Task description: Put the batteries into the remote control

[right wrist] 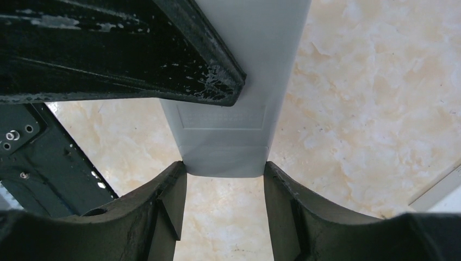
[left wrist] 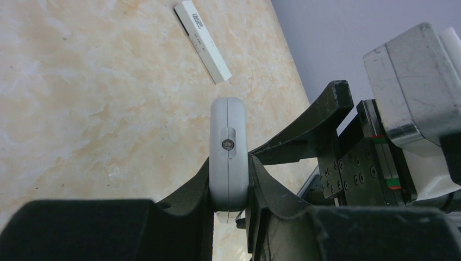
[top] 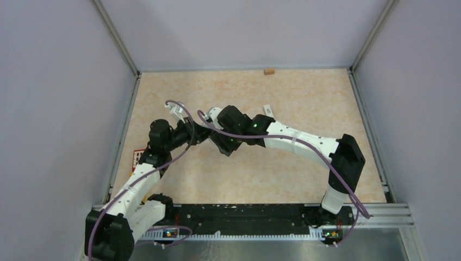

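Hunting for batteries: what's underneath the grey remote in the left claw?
Only marbled table shows below the grey remote, no batteries; the patch it covers and its inside, behind the cover, are hidden.

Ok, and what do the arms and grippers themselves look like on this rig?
The left arm and right arm match: white links between chunky black joint housings, with a thin purple cable looping along each. Small green lights glow near the right wrist. The left gripper and right gripper each have two black, curved fingers that taper towards the tips.
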`<move>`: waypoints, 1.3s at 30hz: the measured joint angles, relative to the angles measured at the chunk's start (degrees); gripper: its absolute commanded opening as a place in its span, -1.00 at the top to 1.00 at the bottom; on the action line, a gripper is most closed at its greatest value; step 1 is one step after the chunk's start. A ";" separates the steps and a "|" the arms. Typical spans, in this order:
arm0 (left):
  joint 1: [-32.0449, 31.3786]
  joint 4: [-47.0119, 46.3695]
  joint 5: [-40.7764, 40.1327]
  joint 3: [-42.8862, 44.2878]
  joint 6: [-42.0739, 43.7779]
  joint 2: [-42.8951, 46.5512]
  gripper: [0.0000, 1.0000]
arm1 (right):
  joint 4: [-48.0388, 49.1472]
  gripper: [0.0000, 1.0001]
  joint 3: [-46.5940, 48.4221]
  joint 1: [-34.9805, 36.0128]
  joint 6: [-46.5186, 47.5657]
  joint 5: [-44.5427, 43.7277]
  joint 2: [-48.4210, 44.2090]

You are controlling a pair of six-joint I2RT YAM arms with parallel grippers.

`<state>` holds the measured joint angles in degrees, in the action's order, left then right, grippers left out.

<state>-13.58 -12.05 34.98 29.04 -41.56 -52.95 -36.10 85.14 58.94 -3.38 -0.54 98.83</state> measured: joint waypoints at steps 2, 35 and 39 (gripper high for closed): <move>0.72 0.61 0.85 0.90 -0.96 -0.94 1.00 | -0.39 -0.13 0.52 -0.02 -0.42 -0.07 0.04; 9.22 -6.91 13.64 3.15 -20.15 -14.82 1.00 | 24.65 -0.82 -22.23 -7.61 -24.17 1.99 -20.87; 9.35 -9.01 13.53 3.15 -23.10 -14.75 1.00 | 30.58 -0.82 -26.64 -8.81 -33.94 1.25 -22.75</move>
<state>-4.23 -21.06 48.51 32.18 -64.66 -67.70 -5.52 58.50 50.13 -37.32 0.71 76.07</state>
